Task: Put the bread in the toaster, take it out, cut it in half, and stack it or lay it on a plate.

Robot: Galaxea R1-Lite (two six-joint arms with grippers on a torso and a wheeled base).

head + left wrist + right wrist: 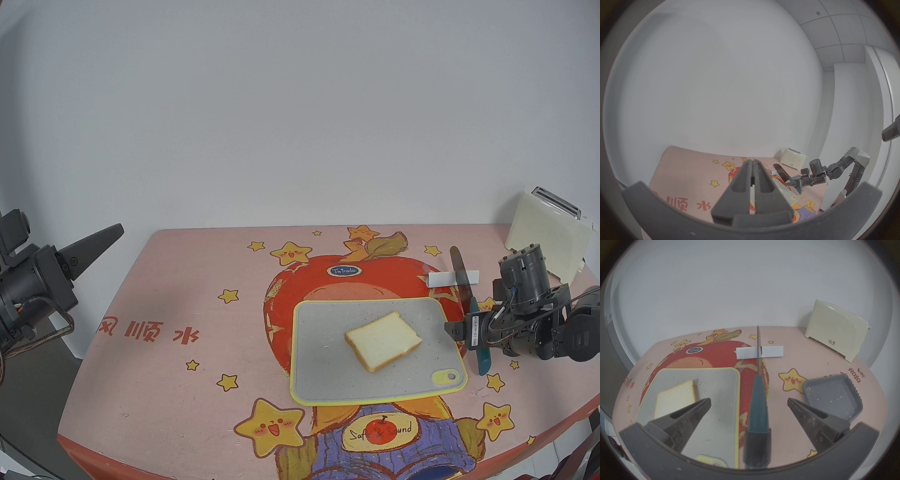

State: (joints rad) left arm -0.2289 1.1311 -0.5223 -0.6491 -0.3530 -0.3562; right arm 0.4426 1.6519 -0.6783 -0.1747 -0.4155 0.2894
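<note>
A slice of bread [382, 340] lies flat on the grey, yellow-rimmed cutting board [325, 362]. Just right of the board lies a knife with a teal handle [482, 356], its blade resting on a white strip [453, 279]. My right gripper [748, 401] is open low over the table, one finger on each side of the knife handle [757, 402], not closed on it. The cream toaster [550, 234] stands at the table's far right corner. My left gripper [753, 175] is shut and holds nothing, raised off the table's left edge [94, 245].
A small grey plate [832, 396] sits right of the knife, near the toaster [837, 326]. The bread [675, 397] and the board [722, 415] are left of the knife. The pink patterned tabletop [187, 294] is bare on its left half.
</note>
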